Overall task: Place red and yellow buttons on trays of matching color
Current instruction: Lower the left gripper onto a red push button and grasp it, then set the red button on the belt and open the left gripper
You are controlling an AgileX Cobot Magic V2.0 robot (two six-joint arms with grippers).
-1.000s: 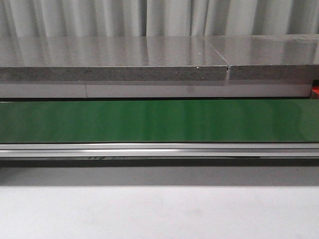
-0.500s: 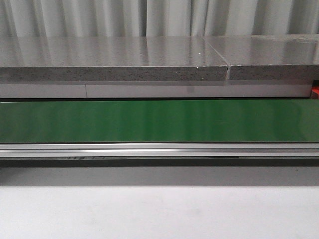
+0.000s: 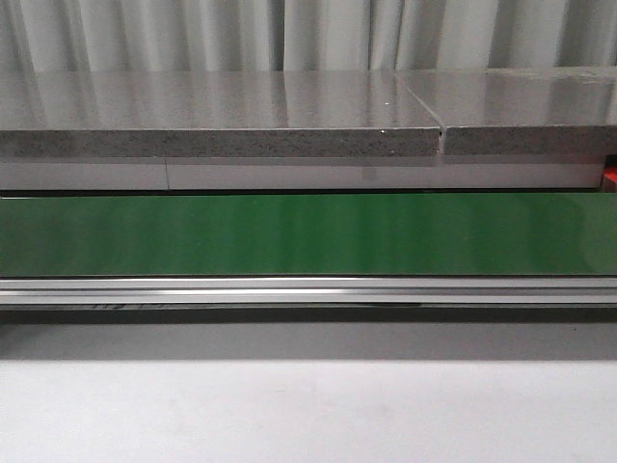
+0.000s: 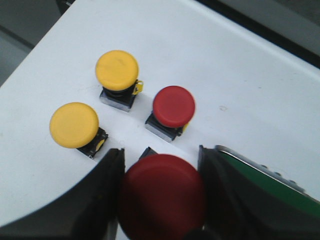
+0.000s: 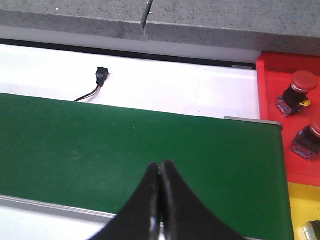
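Note:
In the left wrist view my left gripper (image 4: 160,152) is shut on a red button (image 4: 162,195), its black fingers pressed against both sides of the cap. Just beyond it on the white table stand another red button (image 4: 173,105) and two yellow buttons (image 4: 116,69) (image 4: 73,124). The right wrist view shows my right gripper (image 5: 161,164) shut and empty over the green belt (image 5: 125,150). Past the belt's end lies the red tray (image 5: 272,80) with two red buttons (image 5: 302,82) (image 5: 312,132), and beside it the yellow tray (image 5: 300,210). Neither gripper appears in the front view.
A corner of the green belt (image 4: 280,192) lies close beside my left fingers. A black plug with its cable (image 5: 100,76) sits on the white strip behind the belt. A grey stone shelf (image 3: 222,116) runs along the back.

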